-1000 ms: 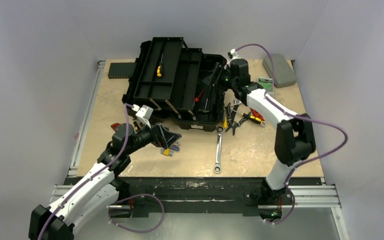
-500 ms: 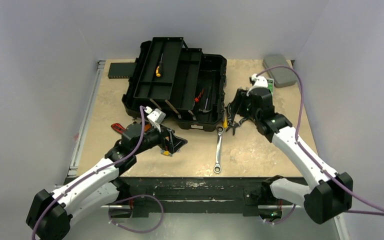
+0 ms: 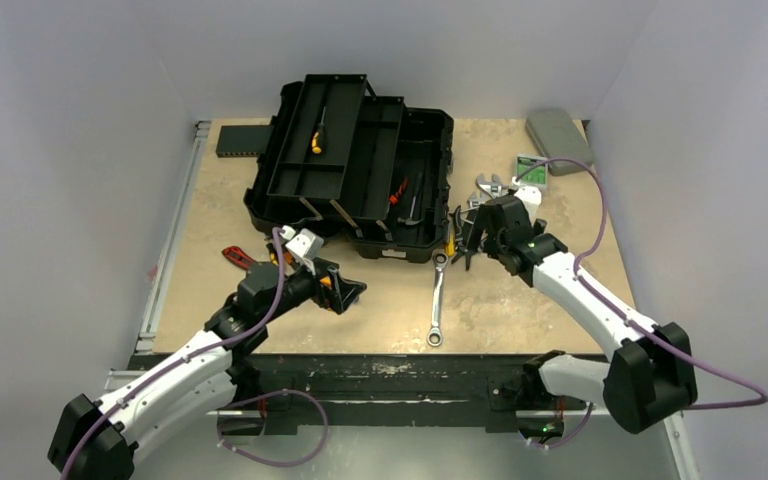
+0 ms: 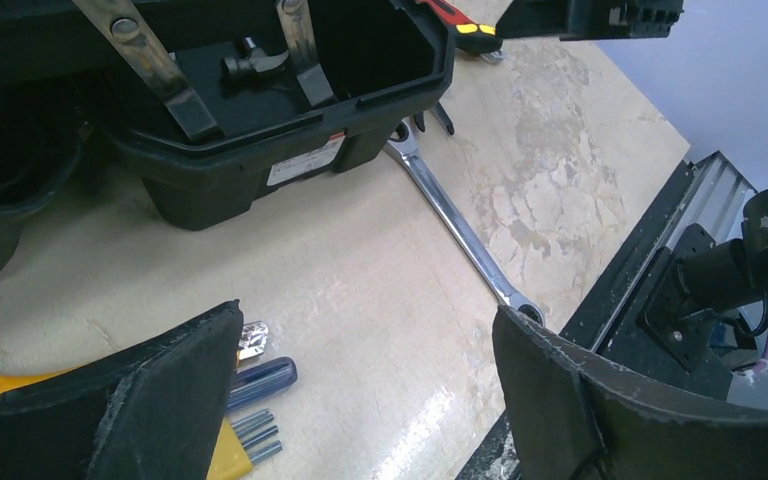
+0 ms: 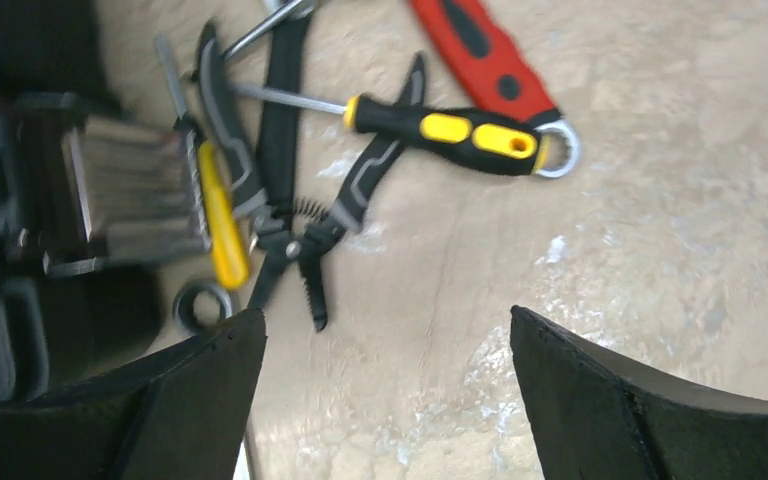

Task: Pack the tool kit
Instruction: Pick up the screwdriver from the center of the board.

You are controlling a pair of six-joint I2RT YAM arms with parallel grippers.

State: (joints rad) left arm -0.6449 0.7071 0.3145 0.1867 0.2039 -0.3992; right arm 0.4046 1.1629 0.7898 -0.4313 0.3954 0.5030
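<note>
While both my pairs of jaws stand spread and empty, the next pick turns on nearness. Off the near-left corner of the toolbox [image 3: 390,246], my left gripper [image 4: 365,318] hangs with the blue-handled screwdriver [image 4: 265,380] just beside 1 finger, not between the 2. Off its near-right corner, my right gripper [image 5: 388,314] hovers by the pliers [image 5: 295,235]: nose pointing toward my gap, handles running away. I judge the right arm better placed.

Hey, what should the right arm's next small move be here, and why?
Probably ease the open right gripper down toward the black-and-yellow-handled screwdriver. Its jaws stand wide with nothing in them above the tan tabletop, and that screwdriver seems to lie across the grey-and-black spring pliers, so it likely lifts free first.
</note>
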